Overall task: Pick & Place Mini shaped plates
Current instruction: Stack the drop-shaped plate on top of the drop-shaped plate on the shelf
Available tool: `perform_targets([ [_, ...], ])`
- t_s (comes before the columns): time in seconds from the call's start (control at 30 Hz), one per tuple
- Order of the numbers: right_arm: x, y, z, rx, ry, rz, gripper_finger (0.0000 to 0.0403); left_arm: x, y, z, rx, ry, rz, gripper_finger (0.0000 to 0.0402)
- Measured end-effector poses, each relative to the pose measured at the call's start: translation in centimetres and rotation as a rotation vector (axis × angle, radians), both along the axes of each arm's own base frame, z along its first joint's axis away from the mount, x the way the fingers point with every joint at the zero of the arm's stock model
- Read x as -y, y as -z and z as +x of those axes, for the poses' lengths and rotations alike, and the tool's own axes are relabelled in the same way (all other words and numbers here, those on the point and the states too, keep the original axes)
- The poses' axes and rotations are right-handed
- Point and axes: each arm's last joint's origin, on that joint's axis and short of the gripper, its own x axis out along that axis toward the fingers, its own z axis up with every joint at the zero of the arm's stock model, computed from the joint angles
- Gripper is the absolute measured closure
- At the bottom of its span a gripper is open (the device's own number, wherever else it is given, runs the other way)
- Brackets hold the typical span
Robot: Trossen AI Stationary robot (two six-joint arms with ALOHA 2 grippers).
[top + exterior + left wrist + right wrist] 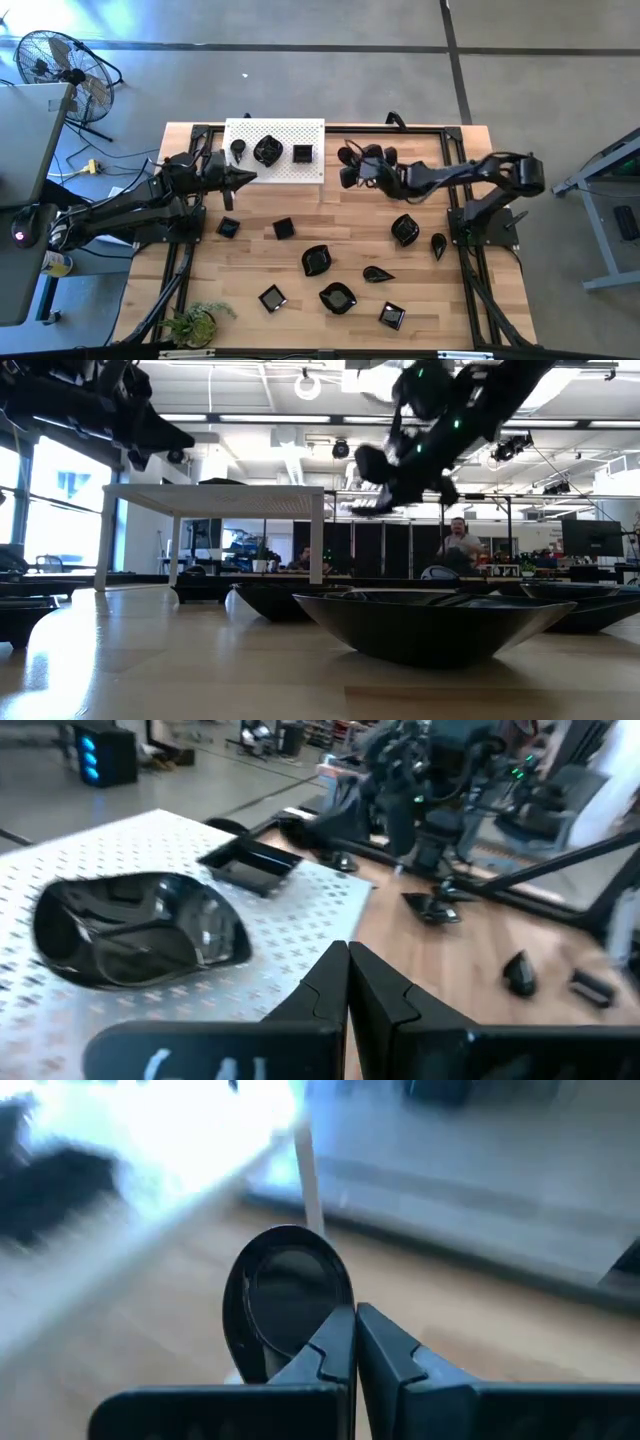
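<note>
The wooden surface carries a white perforated board at its far edge, with three mini shaped plates on it — a small rounded one, a wavy one and a square one. Nine more plates lie scattered over the wood nearer the front. The left gripper hangs closed and empty at the board's near edge. The right gripper — raised just beside the board — is closed on the rim of a rounded plate.

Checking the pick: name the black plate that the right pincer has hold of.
The rounded black plate pinched by its rim in the right pincer, lifted near the white board; the others lie loose.
</note>
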Motion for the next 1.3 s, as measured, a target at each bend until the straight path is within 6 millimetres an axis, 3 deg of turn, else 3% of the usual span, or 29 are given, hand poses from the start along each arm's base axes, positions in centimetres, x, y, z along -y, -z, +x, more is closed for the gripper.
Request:
perform_targets([
  [0.2, -3.5, -2.2, 1.4, 0.079, 0.048, -0.267, 0.0402, 0.0, 0.0, 0.0, 0.033, -0.011, -0.125, 0.0401],
  [0.4, -5.4, -2.9, 3.3, 0.096, 0.026, -0.454, 0.0402, -0.4, -0.1, 0.7, 0.051, -0.055, -0.132, 0.0401],
  [0.63, -5.9, -3.3, 6.3, 0.083, -0.032, -0.562, 0.0402, -1.5, -0.3, 2.2, 0.121, -0.198, -0.17, 0.0358],
  [0.97, -6.2, -4.8, 9.3, 0.081, -0.122, -0.712, 0.0402, -1.9, -0.7, 4.5, 0.215, -0.131, -0.138, 0.0255],
  [1.3, -6.1, -6.3, 10.5, 0.029, -0.178, -0.837, 0.0402, -1.1, -2.1, 5.6, 0.398, -0.121, -0.074, 0.0244],
])
